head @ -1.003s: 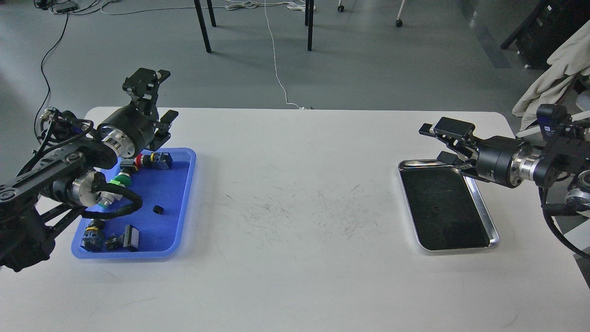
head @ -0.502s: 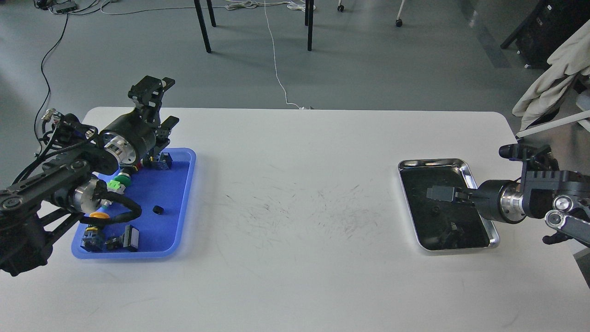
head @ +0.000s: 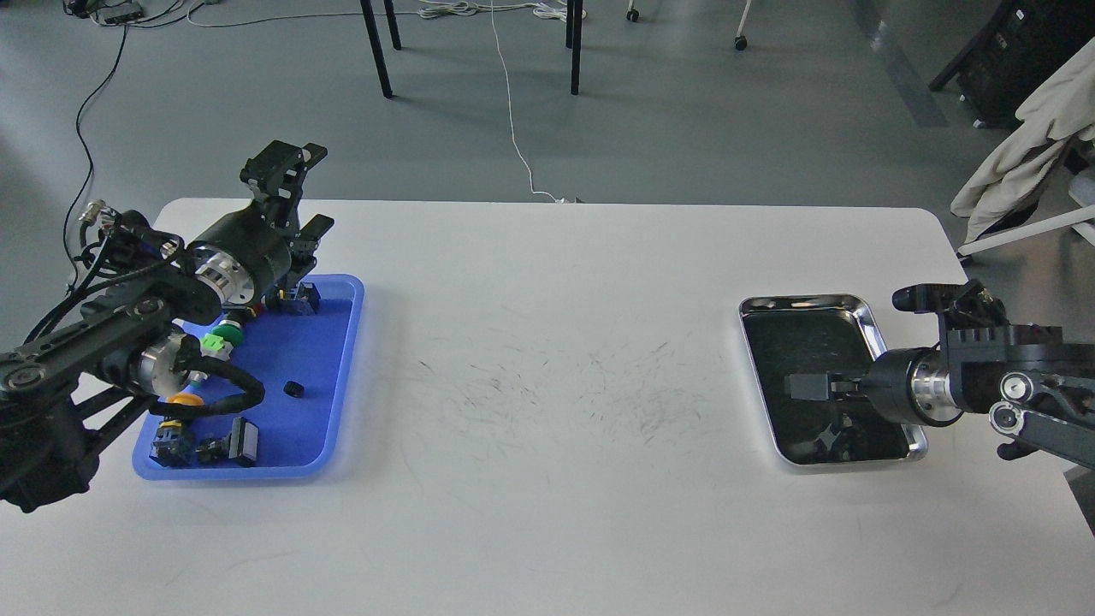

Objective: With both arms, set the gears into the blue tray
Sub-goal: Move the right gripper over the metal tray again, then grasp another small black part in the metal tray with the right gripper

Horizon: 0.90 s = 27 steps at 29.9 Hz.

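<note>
The blue tray (head: 329, 359) lies at the table's left. One small black gear (head: 293, 389) rests on its floor, right of centre. My left gripper (head: 299, 195) hangs above the tray's far edge with its fingers spread open and nothing between them. My right gripper (head: 806, 387) reaches in low from the right over the steel tray (head: 804, 301). Its tip is close to the dark bottom, and it is seen edge-on, so its fingers cannot be told apart. Whatever lies under that tip is hidden.
Several push-button switches (head: 224, 335) with red, green and yellow caps lie along the blue tray's left side and near corner, partly under my left arm. The white table (head: 547, 385) between the two trays is scuffed. Chair legs and cables stand on the floor beyond it.
My right arm has swung down from above the steel tray's far corner, and its gripper now sits low over the tray's middle. My left gripper sank slightly. The gear has not moved.
</note>
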### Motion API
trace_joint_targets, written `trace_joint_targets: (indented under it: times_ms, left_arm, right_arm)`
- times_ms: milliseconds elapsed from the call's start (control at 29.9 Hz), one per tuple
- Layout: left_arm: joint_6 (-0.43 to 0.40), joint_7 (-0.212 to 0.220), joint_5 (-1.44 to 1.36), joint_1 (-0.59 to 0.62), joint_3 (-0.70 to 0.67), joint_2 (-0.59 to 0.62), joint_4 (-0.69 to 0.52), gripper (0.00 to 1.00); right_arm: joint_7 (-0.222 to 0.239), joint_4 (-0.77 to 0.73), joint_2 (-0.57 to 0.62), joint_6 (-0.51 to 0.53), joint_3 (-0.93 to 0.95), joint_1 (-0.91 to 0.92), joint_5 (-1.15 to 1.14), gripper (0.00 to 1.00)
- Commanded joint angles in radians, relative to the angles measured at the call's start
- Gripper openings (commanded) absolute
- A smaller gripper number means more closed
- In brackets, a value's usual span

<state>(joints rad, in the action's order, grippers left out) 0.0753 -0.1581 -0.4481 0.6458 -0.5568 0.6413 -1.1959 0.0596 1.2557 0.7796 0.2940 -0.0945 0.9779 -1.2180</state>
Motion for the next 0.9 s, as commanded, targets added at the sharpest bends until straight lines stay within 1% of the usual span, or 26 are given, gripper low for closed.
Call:
trace_joint_targets:
  times_ms: [0, 234, 602, 635, 736, 836, 869]
  left_arm:
    - [0.0, 0.0, 0.0, 0.0, 0.0, 0.003, -0.001, 0.98]
    - [0.0, 0.0, -0.001, 0.0, 0.0, 0.005, -0.002, 0.98]
    - [0.0, 0.0, -0.001, 0.0, 0.0, 0.008, -0.002, 0.98]
    - [0.0, 0.0, -0.001, 0.0, 0.0, 0.009, -0.002, 0.98]
    - [0.0, 0.0, -0.001, 0.0, 0.0, 0.011, -0.002, 0.98]
    - [0.0, 0.0, -0.001, 0.0, 0.0, 0.011, -0.002, 0.98]
    - [0.0, 0.002, -0.001, 0.0, 0.0, 0.011, -0.002, 0.98]
  right_arm:
    - [0.0, -0.015, -0.023, 0.0, -0.028, 0.024, 0.0, 0.94]
    - [0.0, -0.039, -0.048, 0.0, -0.067, 0.045, -0.002, 0.93]
    - [0.0, -0.078, -0.088, 0.0, -0.12, 0.064, -0.005, 0.86]
    - [0.0, -0.076, -0.089, 0.002, -0.12, 0.064, -0.005, 0.82]
    - [0.0, -0.078, -0.089, 0.001, -0.128, 0.064, -0.012, 0.77]
    - [-0.001, -0.076, -0.089, 0.0, -0.139, 0.068, -0.021, 0.68]
    - [-0.001, -0.076, -0.089, 0.0, -0.14, 0.07, -0.022, 0.64]
